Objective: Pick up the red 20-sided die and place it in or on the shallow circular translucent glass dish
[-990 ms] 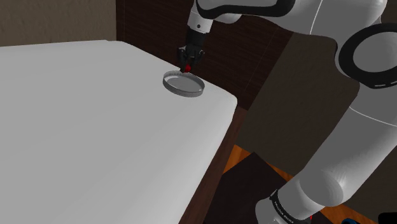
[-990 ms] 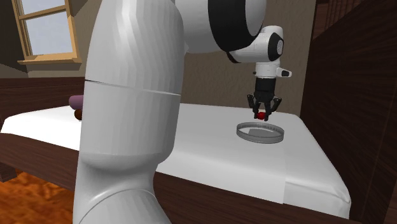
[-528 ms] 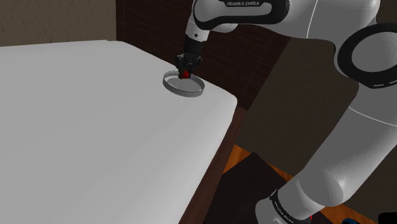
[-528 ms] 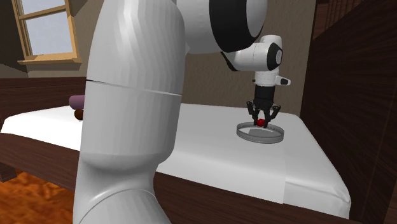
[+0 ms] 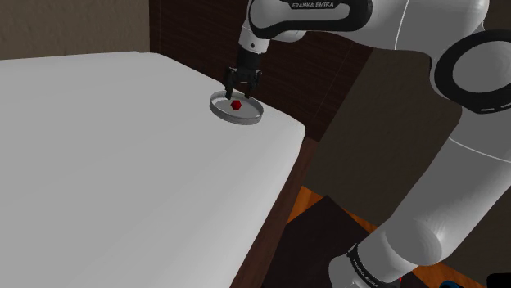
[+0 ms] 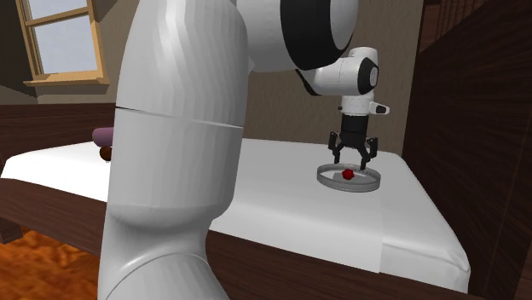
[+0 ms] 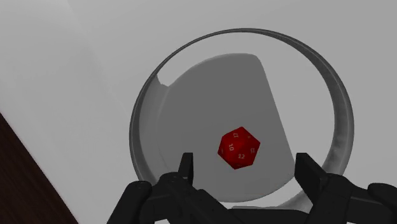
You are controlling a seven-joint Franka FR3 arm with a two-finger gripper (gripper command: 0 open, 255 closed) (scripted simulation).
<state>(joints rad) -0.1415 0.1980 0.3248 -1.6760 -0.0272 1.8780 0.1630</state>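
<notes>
The red 20-sided die [image 5: 235, 105] [image 6: 348, 174] [image 7: 240, 149] lies inside the shallow round grey dish [image 5: 250, 120] [image 6: 328, 181] [image 7: 143, 108], near its middle. The dish stands on the white surface close to its far corner. My black gripper [image 5: 242, 87] [image 6: 351, 158] [image 7: 245, 162] hangs just above the dish and is open. Its fingers [image 7: 186, 168] stand apart on either side of the die without touching it. Nothing is held.
The white surface [image 5: 123, 164] ends in a rounded edge just past the dish, with a dark wood wall [image 5: 188, 33] behind. A purple object [image 6: 103, 135] lies at the surface's far end. Orange floor [image 5: 307, 200] shows beside the stand.
The gripper came down over the dish with the die in it, then opened. The die has dropped from the fingers into the dish.
</notes>
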